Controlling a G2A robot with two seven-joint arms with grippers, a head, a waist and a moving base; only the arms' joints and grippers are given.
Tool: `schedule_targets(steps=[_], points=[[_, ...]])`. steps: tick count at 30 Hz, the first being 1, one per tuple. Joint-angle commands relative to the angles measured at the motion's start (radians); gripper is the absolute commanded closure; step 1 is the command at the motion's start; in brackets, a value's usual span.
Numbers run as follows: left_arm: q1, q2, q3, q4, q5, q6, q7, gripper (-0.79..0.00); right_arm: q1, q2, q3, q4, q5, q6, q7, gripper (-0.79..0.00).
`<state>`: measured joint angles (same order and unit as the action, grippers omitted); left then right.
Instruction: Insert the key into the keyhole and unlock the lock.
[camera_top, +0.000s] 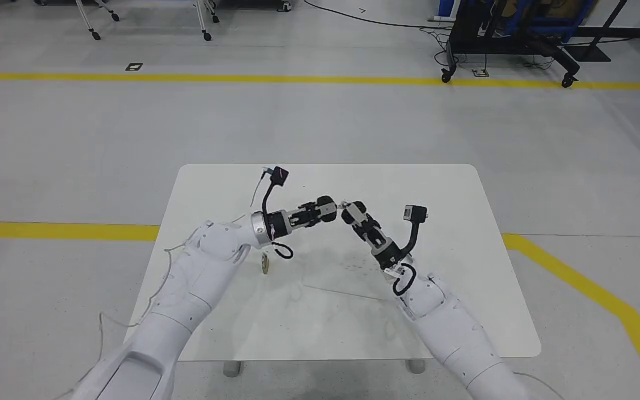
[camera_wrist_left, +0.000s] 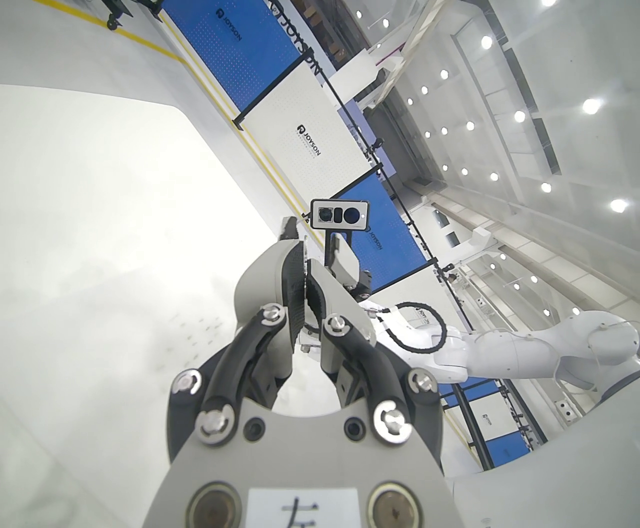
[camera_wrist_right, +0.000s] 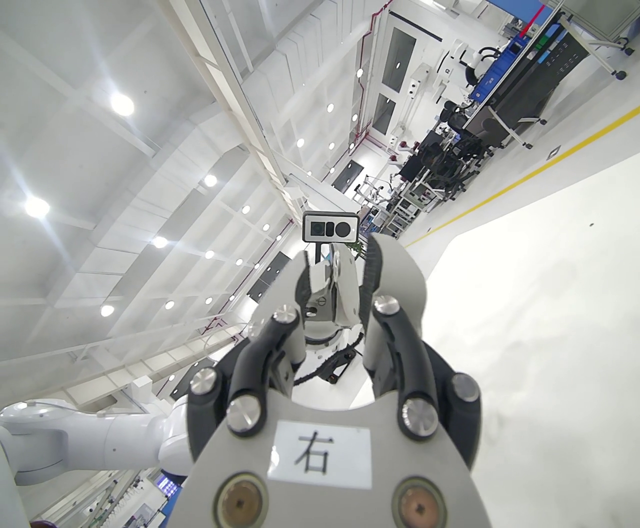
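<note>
The left gripper (camera_wrist_left: 304, 265) is pressed together; whether a key sits in its pinch I cannot tell. The right gripper (camera_wrist_right: 337, 260) is spread and straddles the left one's tips, both above the middle of the worktop (camera_top: 450, 300). If this is a handover, the right should probably close squarely before the left lets go, with the wrists kept in line. A small brass piece (camera_top: 265, 263), possibly the lock, lies on the worktop to the near left, well apart from both.
</note>
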<state>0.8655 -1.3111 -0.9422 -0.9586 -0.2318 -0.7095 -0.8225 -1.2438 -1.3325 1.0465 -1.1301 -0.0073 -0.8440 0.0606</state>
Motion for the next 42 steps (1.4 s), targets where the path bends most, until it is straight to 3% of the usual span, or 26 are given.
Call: schedule_targets(steps=[1, 9, 14, 17, 21, 24, 28, 29, 30, 42], points=[[0.000, 0.000, -0.005, 0.002, -0.034, 0.002, -0.019, 0.000, 0.000, 0.000, 0.000, 0.000, 0.000, 0.000, 0.000, -0.785], [-0.004, 0.003, -0.012, 0.014, -0.066, -0.002, -0.066, 0.000, 0.000, 0.000, 0.000, 0.000, 0.000, 0.000, 0.000, -0.785], [-0.008, 0.006, -0.012, 0.015, -0.066, 0.010, -0.109, 0.000, -0.005, 0.032, 0.083, -0.075, -0.411, 0.048, -0.019, -0.785], [-0.017, 0.006, 0.001, 0.009, -0.055, 0.023, -0.151, 0.000, -0.031, 0.062, 0.148, -0.090, -0.435, -0.035, 0.102, -0.785], [-0.034, 0.004, 0.030, 0.004, -0.015, 0.018, -0.217, 0.000, -0.035, 0.103, 0.203, -0.116, -0.345, -0.043, 0.418, -0.785], [-0.045, 0.002, 0.053, 0.004, 0.031, 0.011, -0.237, 0.000, -0.045, 0.126, 0.224, -0.158, -0.223, -0.040, 0.595, -0.576], [-0.051, 0.000, 0.072, 0.005, 0.036, -0.011, -0.277, 0.000, -0.052, 0.144, 0.238, -0.190, -0.130, 0.007, 0.710, -0.499], [-0.052, 0.001, 0.074, 0.006, 0.035, -0.010, -0.278, 0.000, -0.052, 0.146, 0.237, -0.192, -0.113, 0.015, 0.719, -0.406], [-0.053, 0.001, 0.076, 0.008, 0.035, -0.011, -0.277, 0.000, -0.050, 0.147, 0.234, -0.191, -0.100, 0.020, 0.729, -0.369], [-0.055, 0.005, 0.090, 0.006, 0.051, -0.029, -0.259, 0.000, -0.007, 0.154, 0.202, -0.129, -0.050, 0.049, 0.733, -0.292]])
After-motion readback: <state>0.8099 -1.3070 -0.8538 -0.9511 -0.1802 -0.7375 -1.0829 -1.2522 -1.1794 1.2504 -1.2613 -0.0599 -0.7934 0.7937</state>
